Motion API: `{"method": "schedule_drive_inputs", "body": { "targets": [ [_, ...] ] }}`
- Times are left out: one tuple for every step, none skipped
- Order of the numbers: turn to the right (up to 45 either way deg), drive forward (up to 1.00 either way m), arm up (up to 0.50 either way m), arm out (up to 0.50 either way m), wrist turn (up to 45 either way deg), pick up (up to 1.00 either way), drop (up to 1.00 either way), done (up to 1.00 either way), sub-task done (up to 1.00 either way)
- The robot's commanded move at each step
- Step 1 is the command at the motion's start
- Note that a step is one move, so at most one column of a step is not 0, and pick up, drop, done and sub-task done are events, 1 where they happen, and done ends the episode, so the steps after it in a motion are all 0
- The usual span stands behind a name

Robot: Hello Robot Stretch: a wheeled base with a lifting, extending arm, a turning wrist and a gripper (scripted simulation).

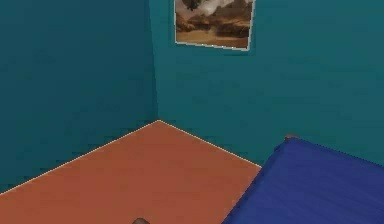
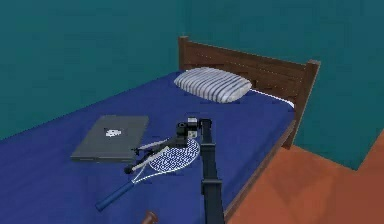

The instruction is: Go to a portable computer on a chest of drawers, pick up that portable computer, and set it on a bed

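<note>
Arm [image 2: 211, 190] sat closest: a dark square bar running from the arm side view's bottom edge, across the bed's near side edge and out over the bed [image 2: 50, 165]. At its far end were two white marker squares, with the gripper [image 2: 168, 144] just left of them, above the blue cover about mid-bed. Gripper state: couldn't tell from these views. Couldn't tell if it held anything either, since a racket [image 2: 168, 160] lay on the cover right at it; over or touching, unclear. Racket had a white-strung head by the gripper and a dark handle angled away toward the foot end. Portable computer [image 2: 110, 138] was on the bed: grey, lid down, flat on the cover just left of the gripper and the racket head, nearer the bed's far long edge than the near one and well apart from the pillow [image 2: 213, 84]. Its nearest corner was close to the gripper; contact not resolvable. Pillow was striped and lay at the head end, against the brown wooden headboard [image 2: 285, 72]. Teal wall [image 2: 80, 45] ran behind the bed's far edge; orange floor [image 2: 325, 185] showed past the near edge. Forward view had a blue bed corner at lower right, orange floor meeting two teal walls in a room corner, and a framed landscape picture [image 1: 214, 22] on the wall at the top.
</note>
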Motion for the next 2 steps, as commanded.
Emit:
{"method": "schedule_drive_inputs", "body": {
  "targets": [
    [0.0,0.0,0.0,0.0,0.0,0.0,1.0,0.0,0.0],
    [0.0,0.0,0.1,0.0,0.0,0.0,0.0,0.0,0.0]
  ]
}}
